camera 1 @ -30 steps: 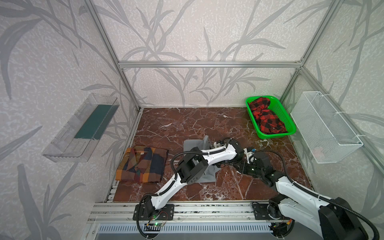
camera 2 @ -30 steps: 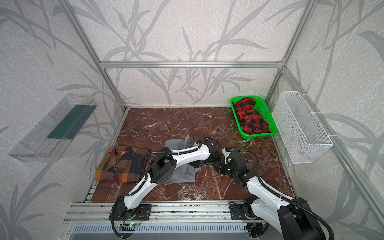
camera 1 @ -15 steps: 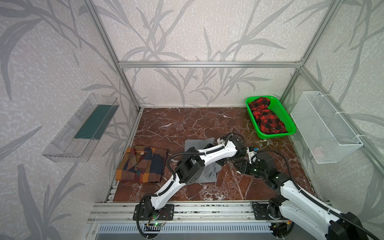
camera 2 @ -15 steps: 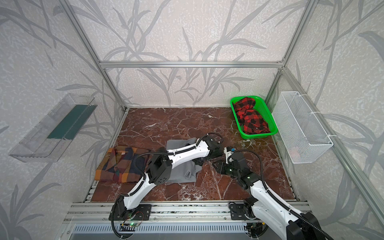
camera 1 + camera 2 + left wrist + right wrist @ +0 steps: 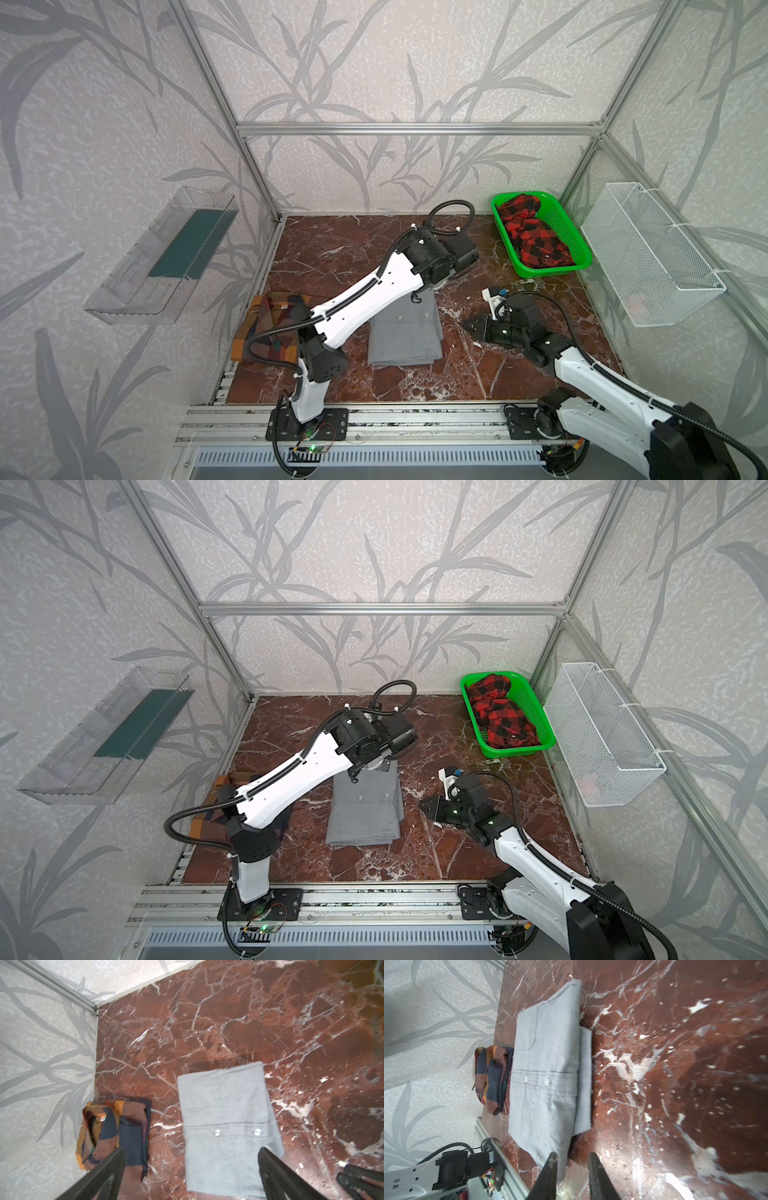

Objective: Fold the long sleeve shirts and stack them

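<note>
Grey shirt (image 5: 405, 332) folded flat, my left pincer (image 5: 191, 1150) released above its far end.

The grey shirt lies mid-table (image 5: 332, 249), its long axis running near to far. The folded checked shirt (image 5: 266, 316) lies to its left by the left edge, with bare marble between them. My left pincer hangs over the far end with the jaws spread wide and empty. My right pincer (image 5: 572, 1154) sits low just right of the shirt's near half, its jaws a narrow gap apart and gripping nothing. I judge the left arm nearer for carrying one shirt onto the other. My own wrist hides the far hem in both top views, so its squareness is a guess. A second ago the left pincer was clenched down on bunched cloth with the right one close beside it. Now the left has let go and lifted, and the right has barely moved.
</note>
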{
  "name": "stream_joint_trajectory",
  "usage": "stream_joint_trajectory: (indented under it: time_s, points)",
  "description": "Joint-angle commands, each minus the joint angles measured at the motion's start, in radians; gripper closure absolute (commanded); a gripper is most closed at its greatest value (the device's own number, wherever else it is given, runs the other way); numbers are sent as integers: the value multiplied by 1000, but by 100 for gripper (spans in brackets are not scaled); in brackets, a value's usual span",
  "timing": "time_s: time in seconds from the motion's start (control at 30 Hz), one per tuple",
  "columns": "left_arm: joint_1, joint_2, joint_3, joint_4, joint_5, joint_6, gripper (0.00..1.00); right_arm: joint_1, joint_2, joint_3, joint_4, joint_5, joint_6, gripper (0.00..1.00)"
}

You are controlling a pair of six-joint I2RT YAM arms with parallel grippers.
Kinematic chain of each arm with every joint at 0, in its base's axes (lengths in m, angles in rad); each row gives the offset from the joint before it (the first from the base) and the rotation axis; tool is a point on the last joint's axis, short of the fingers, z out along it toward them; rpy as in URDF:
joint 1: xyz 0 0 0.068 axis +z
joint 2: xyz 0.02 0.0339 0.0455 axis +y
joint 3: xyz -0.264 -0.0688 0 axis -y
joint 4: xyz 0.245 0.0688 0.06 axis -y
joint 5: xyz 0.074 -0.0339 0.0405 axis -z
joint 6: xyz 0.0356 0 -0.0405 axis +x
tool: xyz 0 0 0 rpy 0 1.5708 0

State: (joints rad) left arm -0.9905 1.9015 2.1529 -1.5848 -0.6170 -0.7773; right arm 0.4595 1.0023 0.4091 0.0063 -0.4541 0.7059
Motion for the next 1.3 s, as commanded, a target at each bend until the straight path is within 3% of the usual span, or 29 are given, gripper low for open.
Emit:
stream_joint_trajectory:
  time_s: [0.0, 0.2, 0.33, 0.53, 0.67, 0.8, 0.87, 1.07, 1.27]
  points:
    - [0, -115, -266, 35, -6, 17, 2, 42, 117, 79, 101, -33, 18, 76]
    - [35, -421, -804, 438, 95, 39, 7, 131, 395, 217, 195, -74, 16, 79]
    - [70, -552, -1018, 617, 186, 52, 9, 139, 534, 266, 211, -43, -6, 81]
    - [90, -529, -1116, 679, 232, 36, 9, 140, 670, 297, 223, -13, -30, 81]
    - [90, -468, -1107, 665, 266, 20, 8, 140, 619, 317, 130, 9, -96, 73]
    - [104, -466, -1140, 719, 262, 34, 8, 130, 431, 311, -13, 137, -189, 42]
    - [132, -461, -1160, 748, 272, 48, 8, 110, 390, 300, -39, 126, -223, 31]
    - [171, -396, -1169, 788, 303, 62, 8, 73, 491, 344, -92, -27, -290, 26]
    - [174, -284, -1159, 785, 335, 37, 8, 74, 592, 340, 8, -40, -284, 26]
